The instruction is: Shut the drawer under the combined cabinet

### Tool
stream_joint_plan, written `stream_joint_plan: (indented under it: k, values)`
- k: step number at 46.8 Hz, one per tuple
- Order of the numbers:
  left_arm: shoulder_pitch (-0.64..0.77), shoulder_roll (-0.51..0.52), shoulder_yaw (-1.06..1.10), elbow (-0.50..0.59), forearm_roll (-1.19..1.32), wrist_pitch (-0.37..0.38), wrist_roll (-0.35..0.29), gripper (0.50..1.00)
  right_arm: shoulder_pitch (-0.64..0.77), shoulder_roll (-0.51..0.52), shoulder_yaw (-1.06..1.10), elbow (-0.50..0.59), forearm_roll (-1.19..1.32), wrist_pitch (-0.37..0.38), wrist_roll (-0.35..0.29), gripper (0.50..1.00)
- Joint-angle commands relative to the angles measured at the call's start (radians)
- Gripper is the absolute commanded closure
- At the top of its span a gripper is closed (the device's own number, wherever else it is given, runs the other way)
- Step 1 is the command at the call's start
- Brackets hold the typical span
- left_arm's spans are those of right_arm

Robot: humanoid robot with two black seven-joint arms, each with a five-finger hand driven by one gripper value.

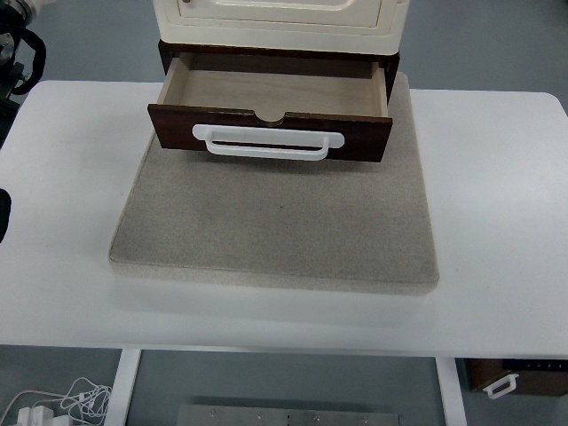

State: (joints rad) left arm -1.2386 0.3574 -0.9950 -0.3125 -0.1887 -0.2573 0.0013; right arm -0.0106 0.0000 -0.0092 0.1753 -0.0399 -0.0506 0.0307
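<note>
A white table (pixel 497 222) is seen from steeply above, and a grey stone-like slab (pixel 275 226) is laid on its middle. At the slab's twelve o'clock edge a combined cabinet (pixel 280 18) is set, cream above and dark brown at the base, with only its lower front caught inside the view. From under the cabinet a drawer (pixel 271 93) is pulled well out toward six o'clock, so that its pale wooden floor is laid bare and nothing is seen inside it. The drawer's dark brown front panel (pixel 177 124) is hung out over the slab, and a white bar handle (pixel 268 142) is fixed across it; a small half-round notch is cut into the middle of the panel's top edge. At the view's nine o'clock edge a small dark shape (pixel 3 217) is caught, too little of it being shown for it to be named or for any fingers to be judged apart or together. No robot hand can be made out, so the state of the fingers cannot be told. At ten o'clock, off the table, dark equipment (pixel 19 62) is partly shown. At seven o'clock white cables (pixel 62 401) are heaped on the floor, and at five o'clock a second brown box with a white handle (pixel 519 380) is lying beneath the table's edge.
</note>
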Motion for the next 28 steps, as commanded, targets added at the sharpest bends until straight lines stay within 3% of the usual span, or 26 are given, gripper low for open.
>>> stream_joint_plan:
  k: [1,28]
  values:
    - [-0.008,0.037,0.001,-0.059,0.0,0.0,0.0,0.504,0.0,0.0,0.0,0.0,0.0,0.0,0.0,0.548]
    - [-0.156,0.275,0.177,-0.43,0.015,0.0,0.0,0.504,0.0,0.0,0.0,0.0,0.0,0.0,0.0,0.548]
